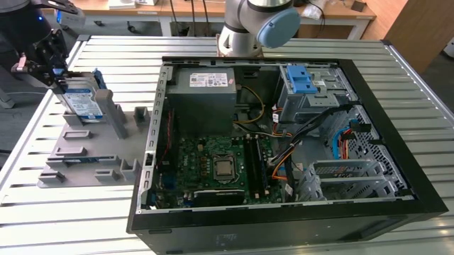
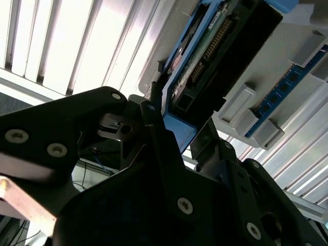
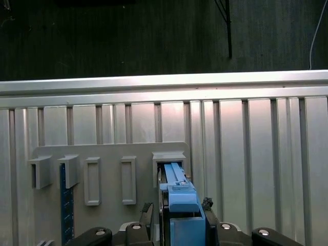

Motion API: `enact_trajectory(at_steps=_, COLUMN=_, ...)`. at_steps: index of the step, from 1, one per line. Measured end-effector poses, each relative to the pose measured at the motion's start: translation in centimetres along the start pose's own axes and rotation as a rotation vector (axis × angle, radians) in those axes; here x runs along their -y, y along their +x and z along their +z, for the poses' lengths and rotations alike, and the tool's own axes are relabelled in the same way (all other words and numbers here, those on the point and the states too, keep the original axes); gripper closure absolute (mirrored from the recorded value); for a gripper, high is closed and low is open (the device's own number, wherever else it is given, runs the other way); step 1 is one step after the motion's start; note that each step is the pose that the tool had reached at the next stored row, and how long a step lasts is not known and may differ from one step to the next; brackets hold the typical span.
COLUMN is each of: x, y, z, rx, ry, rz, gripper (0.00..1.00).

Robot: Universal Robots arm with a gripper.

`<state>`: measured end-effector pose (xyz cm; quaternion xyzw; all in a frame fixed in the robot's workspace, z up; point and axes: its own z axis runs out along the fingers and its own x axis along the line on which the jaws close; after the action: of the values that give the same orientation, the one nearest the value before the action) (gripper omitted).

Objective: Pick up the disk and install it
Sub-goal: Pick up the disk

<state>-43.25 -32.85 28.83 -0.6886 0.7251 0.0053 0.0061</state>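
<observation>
The disk (image 1: 82, 103), a silver drive with a white-and-blue label in a blue plastic bracket, stands on edge in a slot at the far end of the grey fixture plate (image 1: 85, 149), at the exterior view's left. My gripper (image 1: 57, 79) is at the disk's upper end. In both wrist views the fingers sit on either side of the blue bracket, the gripper (image 3: 179, 207) (image 2: 179, 130) shut on the disk (image 3: 177, 195) (image 2: 215, 46). The disk's lower edge is still at the slot.
An open black computer case (image 1: 418, 175) lies to the exterior view's right, holding a grey power supply (image 1: 206, 90), a green motherboard (image 1: 220, 167) and a grey cage with blue latches (image 1: 305, 85). A blue memory stick (image 3: 63, 205) stands in the fixture. The arm's base (image 1: 255, 26) is behind the case.
</observation>
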Motion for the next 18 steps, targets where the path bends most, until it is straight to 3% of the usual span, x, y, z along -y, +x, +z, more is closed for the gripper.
enact_trajectory(at_steps=11, x=-0.01, y=-0.21, z=0.04, rx=0.0000, ry=0.0000, rz=0.000, gripper=0.52)
enact_trajectory(at_steps=13, x=-0.01, y=-0.21, z=0.04, rx=0.0000, ry=0.0000, rz=0.000, gripper=0.54)
enact_trajectory(at_steps=14, x=-0.01, y=-0.21, z=0.04, rx=0.0000, ry=-0.0001, rz=0.000, gripper=0.60)
enact_trajectory(at_steps=18, x=-0.01, y=-0.21, z=0.04, rx=-0.0001, ry=-0.0001, rz=0.000, gripper=0.62)
